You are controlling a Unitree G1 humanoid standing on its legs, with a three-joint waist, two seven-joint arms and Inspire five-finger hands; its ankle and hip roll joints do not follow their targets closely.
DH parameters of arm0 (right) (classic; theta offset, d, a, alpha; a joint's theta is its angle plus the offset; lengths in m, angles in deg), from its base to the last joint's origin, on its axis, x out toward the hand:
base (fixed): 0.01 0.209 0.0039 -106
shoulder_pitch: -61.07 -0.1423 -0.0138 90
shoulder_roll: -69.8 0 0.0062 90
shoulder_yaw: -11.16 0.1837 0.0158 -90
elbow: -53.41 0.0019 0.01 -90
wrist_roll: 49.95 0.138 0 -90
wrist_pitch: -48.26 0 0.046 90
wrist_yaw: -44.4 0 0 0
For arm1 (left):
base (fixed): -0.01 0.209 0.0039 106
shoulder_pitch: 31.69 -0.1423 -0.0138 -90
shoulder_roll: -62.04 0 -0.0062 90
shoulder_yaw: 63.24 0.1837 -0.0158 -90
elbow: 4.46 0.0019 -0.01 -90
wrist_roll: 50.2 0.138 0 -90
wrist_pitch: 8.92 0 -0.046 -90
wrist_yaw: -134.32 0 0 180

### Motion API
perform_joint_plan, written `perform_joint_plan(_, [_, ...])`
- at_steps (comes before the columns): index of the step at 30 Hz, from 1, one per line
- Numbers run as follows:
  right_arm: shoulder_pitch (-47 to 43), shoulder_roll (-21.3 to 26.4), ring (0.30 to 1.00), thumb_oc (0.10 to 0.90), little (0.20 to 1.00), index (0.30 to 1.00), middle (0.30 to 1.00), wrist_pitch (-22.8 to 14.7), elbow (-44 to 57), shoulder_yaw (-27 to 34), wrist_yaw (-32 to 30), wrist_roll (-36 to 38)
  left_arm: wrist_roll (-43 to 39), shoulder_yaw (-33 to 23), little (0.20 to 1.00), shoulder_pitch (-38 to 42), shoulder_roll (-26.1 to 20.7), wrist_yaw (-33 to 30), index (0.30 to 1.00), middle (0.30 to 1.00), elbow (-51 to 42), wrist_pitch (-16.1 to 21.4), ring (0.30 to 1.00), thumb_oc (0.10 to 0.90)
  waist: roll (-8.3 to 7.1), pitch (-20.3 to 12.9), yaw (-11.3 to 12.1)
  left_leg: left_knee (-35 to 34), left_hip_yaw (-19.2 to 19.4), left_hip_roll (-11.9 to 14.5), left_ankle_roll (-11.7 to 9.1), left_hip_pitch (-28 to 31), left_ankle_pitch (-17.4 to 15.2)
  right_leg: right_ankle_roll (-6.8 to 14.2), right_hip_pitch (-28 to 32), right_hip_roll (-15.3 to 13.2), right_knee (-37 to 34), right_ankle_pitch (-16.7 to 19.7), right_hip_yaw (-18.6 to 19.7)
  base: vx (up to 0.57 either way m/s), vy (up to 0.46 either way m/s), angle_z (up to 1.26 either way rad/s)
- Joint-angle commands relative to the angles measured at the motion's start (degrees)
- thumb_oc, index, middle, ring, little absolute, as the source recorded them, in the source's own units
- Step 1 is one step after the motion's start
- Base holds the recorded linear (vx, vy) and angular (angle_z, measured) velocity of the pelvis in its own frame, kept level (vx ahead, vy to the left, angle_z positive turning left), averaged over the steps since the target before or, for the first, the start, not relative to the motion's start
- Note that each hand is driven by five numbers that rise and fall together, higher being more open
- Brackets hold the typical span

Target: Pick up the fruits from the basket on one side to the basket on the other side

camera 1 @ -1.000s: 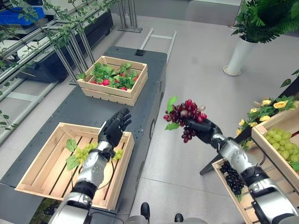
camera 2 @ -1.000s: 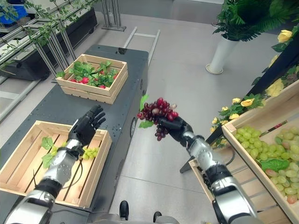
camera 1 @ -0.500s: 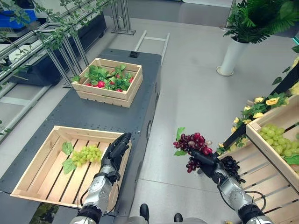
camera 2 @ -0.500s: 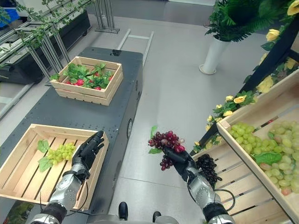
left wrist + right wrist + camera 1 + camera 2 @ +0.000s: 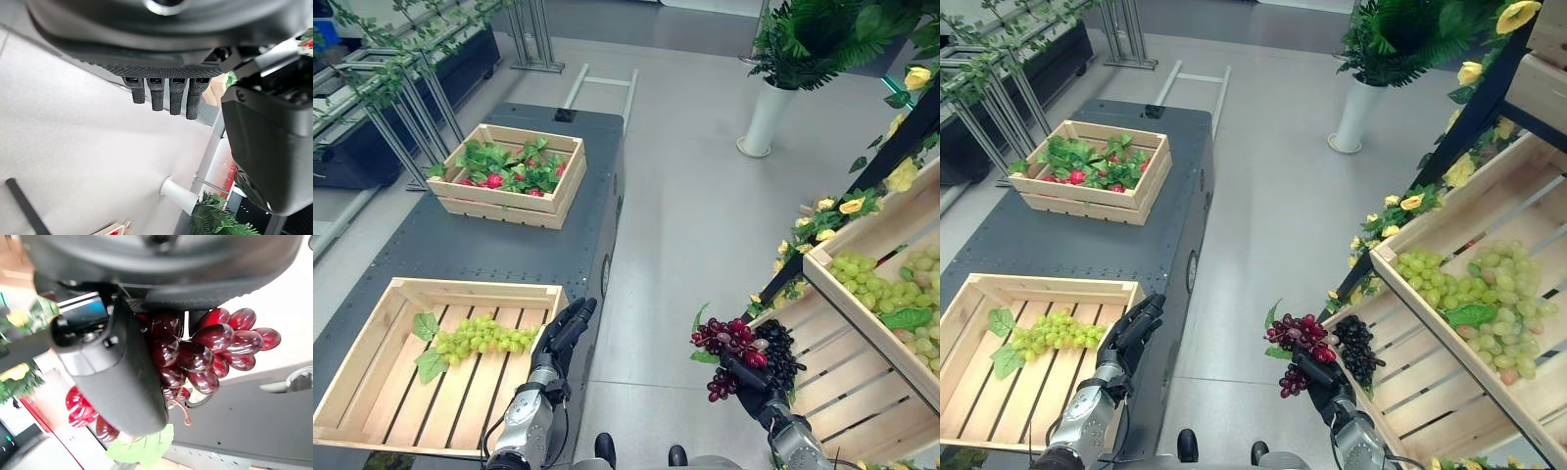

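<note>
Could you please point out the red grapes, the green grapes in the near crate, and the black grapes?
red grapes [image 5: 728, 335], left eye view, top of the bunch.
green grapes [image 5: 481, 335], left eye view, middle of the bunch.
black grapes [image 5: 1360, 346], right eye view, middle of the bunch.

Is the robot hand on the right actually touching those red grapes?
Touching. In the right wrist view the right robot hand has its thumb and fingers curled around the red grapes.

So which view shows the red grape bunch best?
The right wrist view: the red grape bunch shows close up, the right hand curled round it. Both eye views show it small, above the floor beside the black grapes.
</note>
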Motion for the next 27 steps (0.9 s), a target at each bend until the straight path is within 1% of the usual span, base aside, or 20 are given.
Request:
perform_joint_plan(1, [-5.53, 1.72, 0.300, 0.400, 0.300, 0.300, 0.300, -9.22, 3.25, 3.86, -3.39, -1.74, 1.02, 1.55, 0.900, 5.32, 1.03, -0.27, 0.900, 0.900, -2.14, 5.47, 0.900, 0.800, 1.19, 1.13, -0.18, 3.10, -1.78, -2.13, 0.68, 2.37, -11.13, -1.66, -4.70, 4.31, 1.29, 2.60, -1.37, -0.02, -0.061, -0.15])
perform_joint_plan(2, [-5.54, 1.89, 0.300, 0.400, 0.300, 0.300, 0.300, -9.99, 3.48, 4.22, -4.66, -1.91, 0.89, 1.99, 0.900, 5.66, 0.81, -0.95, 0.900, 0.900, -2.65, 5.37, 0.900, 0.800, 1.06, 2.16, -0.50, 4.19, -1.44, -2.01, 0.82, 1.40, -11.35, -1.71, -5.58, 4.39, 1.99, 2.63, -1.07, -0.02, -0.032, -0.12])
perform_joint_plan(3, [-5.54, 1.88, 0.300, 0.400, 0.300, 0.300, 0.300, -9.99, 3.48, 4.22, -4.67, -1.92, 0.89, 1.99, 0.900, 5.67, 0.80, -0.96, 0.900, 0.900, -2.66, 5.37, 0.900, 0.800, 1.06, 2.14, -0.49, 4.25, -1.43, -2.01, 0.82, 1.34, -11.38, -1.71, -5.64, 4.40, 2.03, 2.63, -1.06, -0.07, -0.040, -0.12])
perform_joint_plan(5, [-6.61, 2.87, 0.300, 0.400, 0.300, 0.300, 0.300, -11.04, 4.21, 4.96, -7.38, -2.74, 0.06, 3.09, 0.900, 7.44, 0.28, -3.08, 0.900, 0.900, -4.07, 5.39, 0.900, 0.800, 1.14, 4.73, -1.17, 6.28, -0.88, -1.84, 0.99, -1.28, -11.59, -1.89, -8.42, 4.54, 4.57, 2.27, -0.64, -0.14, -0.012, -0.20])
perform_joint_plan(6, [-6.89, 3.11, 0.300, 0.400, 0.300, 0.300, 0.300, -11.16, 4.24, 5.13, -7.73, -2.78, -0.06, 3.27, 0.900, 7.90, 0.20, -3.42, 0.900, 0.900, -4.27, 5.36, 0.900, 0.800, 1.21, 5.20, -1.26, 6.72, -0.87, -1.80, 1.00, -1.88, -11.61, -1.95, -9.05, 4.55, 5.24, 2.12, -0.65, -0.20, 0.010, -0.25])
perform_joint_plan(7, [-8.11, 4.25, 0.300, 0.400, 0.300, 0.300, 0.300, -10.92, 3.94, 6.19, -8.56, -2.53, -0.46, 3.54, 0.900, 9.27, -0.30, -4.12, 0.900, 0.900, -5.13, 5.02, 0.900, 0.800, 1.46, 7.14, -1.46, 8.60, -0.86, -1.69, 1.03, -3.74, -11.78, -2.07, -11.17, 4.54, 8.12, 1.48, -0.98, -0.18, 0.010, -0.18])
perform_joint_plan(9, [-9.57, 5.87, 0.300, 0.400, 0.300, 0.300, 0.300, -11.48, 3.25, 7.49, -9.80, -2.43, -1.13, 3.92, 0.900, 10.91, -1.06, -5.15, 0.900, 0.900, -5.85, 4.47, 0.900, 0.800, 1.50, 9.41, -1.62, 11.21, -0.90, -1.61, 1.01, -6.09, -12.11, -2.20, -13.38, 4.28, 10.84, 0.97, -1.51, -0.17, 0.010, -0.10])
perform_joint_plan(12, [-10.92, 7.44, 0.300, 0.400, 0.300, 0.300, 0.300, -12.48, 2.34, 9.15, -10.91, -0.96, -1.50, 4.23, 0.900, 12.32, -1.63, -5.51, 0.900, 0.900, -6.44, 3.91, 0.900, 0.800, 1.24, 11.27, -1.38, 13.28, -1.46, -1.77, 1.01, -7.94, -12.53, -2.22, -14.71, 4.01, 12.61, 0.62, -2.08, -0.09, -0.005, 0.05])
perform_joint_plan(13, [-11.04, 7.52, 0.300, 0.400, 0.300, 0.300, 0.300, -12.42, 2.30, 9.25, -10.98, -0.82, -1.51, 4.23, 0.900, 12.39, -1.65, -5.49, 0.900, 0.900, -6.50, 3.86, 0.900, 0.800, 1.24, 11.35, -1.38, 13.46, -1.48, -1.76, 1.03, -8.08, -12.60, -2.22, -14.84, 3.99, 12.77, 0.56, -2.13, -0.08, -0.017, 0.09])
perform_joint_plan(16, [-12.54, 9.67, 0.300, 0.400, 0.300, 0.300, 0.300, -13.95, 1.32, 12.56, -12.90, 1.17, -1.13, 4.47, 0.900, 12.88, -2.65, -4.84, 0.900, 0.900, -7.92, 3.21, 0.900, 0.800, 1.01, 13.17, -0.82, 17.73, -2.24, -1.95, 1.33, -10.95, -13.97, -2.54, -17.32, 3.75, 16.62, -0.53, -3.08, -0.09, -0.015, 0.15])
perform_joint_plan(18, [-13.47, 11.13, 0.300, 0.400, 0.300, 0.300, 0.300, -15.75, 1.28, 14.46, -14.95, 1.71, 1.52, 5.19, 0.900, 13.20, -3.40, -4.89, 0.900, 0.900, -8.03, 3.25, 0.900, 0.800, 0.96, 14.38, -0.48, 21.63, -2.65, -2.11, 1.46, -13.36, -15.30, -2.85, -19.34, 3.43, 19.83, -1.46, -4.07, -0.07, -0.004, 0.25])
perform_joint_plan(20, [-14.00, 11.60, 0.300, 0.400, 0.300, 0.300, 0.300, -16.18, 1.32, 15.11, -15.75, 2.15, 2.21, 5.52, 0.900, 13.41, -3.71, -4.98, 0.900, 0.900, -7.93, 3.39, 0.900, 0.800, 1.04, 14.84, -0.45, 23.27, -2.52, -2.15, 1.56, -14.38, -15.86, -2.97, -20.30, 3.31, 21.24, -1.86, -4.41, -0.06, 0.008, 0.10])
perform_joint_plan(22, [-15.65, 12.92, 0.300, 0.400, 0.300, 0.300, 0.300, -15.87, 0.41, 16.43, -16.07, 3.13, 2.88, 6.36, 0.900, 14.35, -4.16, -5.15, 0.900, 0.900, -7.53, 3.67, 0.900, 0.800, 1.29, 15.82, -0.20, 26.05, -3.02, -2.45, 1.61, -16.60, -16.68, -3.35, -22.13, 3.07, 23.62, -2.57, -4.91, -0.09, 0.029, 0.07])
perform_joint_plan(24, [-18.01, 14.71, 0.300, 0.400, 0.300, 0.300, 0.300, -16.46, -0.65, 17.20, -17.86, 1.94, 2.87, 7.26, 0.900, 15.47, -4.61, -5.22, 0.900, 0.900, -7.41, 4.24, 0.900, 0.800, 1.60, 16.97, 0.05, 29.80, -3.30, -2.62, 1.73, -19.23, -17.96, -3.76, -24.60, 2.75, 27.16, -3.78, -5.47, -0.09, 0.030, 0.07])
perform_joint_plan(27, [-20.87, 17.24, 0.300, 0.400, 0.300, 0.300, 0.300, -18.41, -0.65, 17.90, -22.03, 1.55, 4.65, 8.27, 0.900, 17.20, -5.57, -7.06, 0.900, 0.900, -8.11, 6.58, 0.900, 0.800, 1.74, 18.58, 0.42, 34.96, -3.95, -2.92, 1.81, -23.26, -19.57, -4.40, -28.14, 2.40, 31.96, -5.24, -6.14, -0.08, 0.002, 0.12])
